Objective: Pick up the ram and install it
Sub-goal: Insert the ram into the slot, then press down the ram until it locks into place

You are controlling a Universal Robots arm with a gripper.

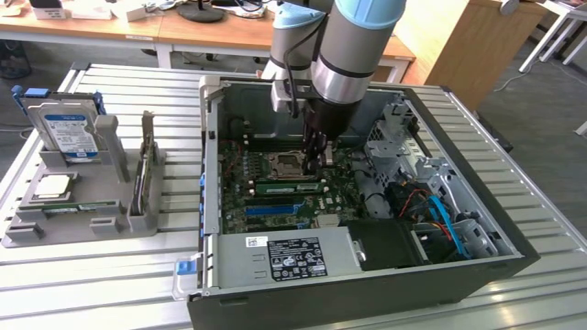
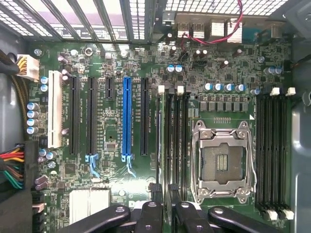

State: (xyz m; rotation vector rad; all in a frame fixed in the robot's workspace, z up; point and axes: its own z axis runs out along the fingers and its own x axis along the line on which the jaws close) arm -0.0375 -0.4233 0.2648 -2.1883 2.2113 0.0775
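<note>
A green ram (image 1: 291, 186) stick stands on edge in a memory slot of the motherboard, just beside the empty CPU socket (image 1: 282, 165), inside the open computer case (image 1: 211, 172). My gripper (image 1: 318, 165) reaches down into the case, its tips just above the end of that stick nearer the exterior view's right. In the wrist view my gripper (image 2: 167, 213) hangs over the end of the memory slots (image 2: 177, 141) beside the CPU socket (image 2: 221, 162). Its black fingers (image 2: 148, 216) stand apart, with nothing visibly gripped between them. A second ram (image 1: 84, 206) lies in the grey tray.
The grey tray (image 1: 82, 230) on the exterior view's left holds a hard drive (image 1: 69, 130), a silver CPU chip (image 1: 51, 185) and an upright expansion card (image 1: 144, 175). Inside the case are the power supply (image 1: 293, 258), drive cage (image 1: 399, 137) and blue cables (image 1: 442, 213).
</note>
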